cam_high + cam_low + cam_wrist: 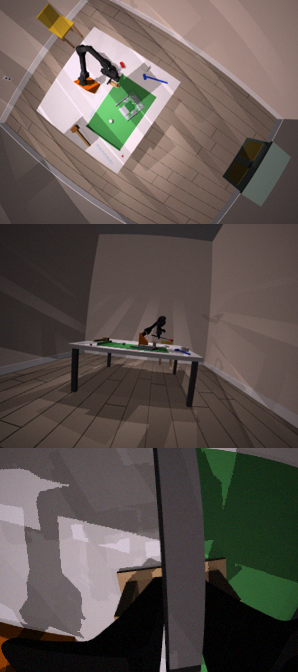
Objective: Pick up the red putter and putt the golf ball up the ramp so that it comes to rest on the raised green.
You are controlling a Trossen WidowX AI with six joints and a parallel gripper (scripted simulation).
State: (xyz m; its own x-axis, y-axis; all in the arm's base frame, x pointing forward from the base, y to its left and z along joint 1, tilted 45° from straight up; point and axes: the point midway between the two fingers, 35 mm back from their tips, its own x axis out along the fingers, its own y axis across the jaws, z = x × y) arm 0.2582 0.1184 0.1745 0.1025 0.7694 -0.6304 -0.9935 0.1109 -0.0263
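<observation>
The hand [159, 335] pinches the red putter [162, 338], shaft near-level, red head pointing away from the arm's base.

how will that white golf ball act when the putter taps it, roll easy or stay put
The golf ball looks small, smooth and round, so it will probably roll freely at a light tap. It sits on the flat green mat, so likely nothing checks it. Too hard a tap may carry it past the raised green.

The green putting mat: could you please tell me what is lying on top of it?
On the green putting mat sit a white golf ball and a grey square ramp ringing a raised green centre. The black gripper covers the mat's top corner, so anything beneath it cannot be seen.
</observation>
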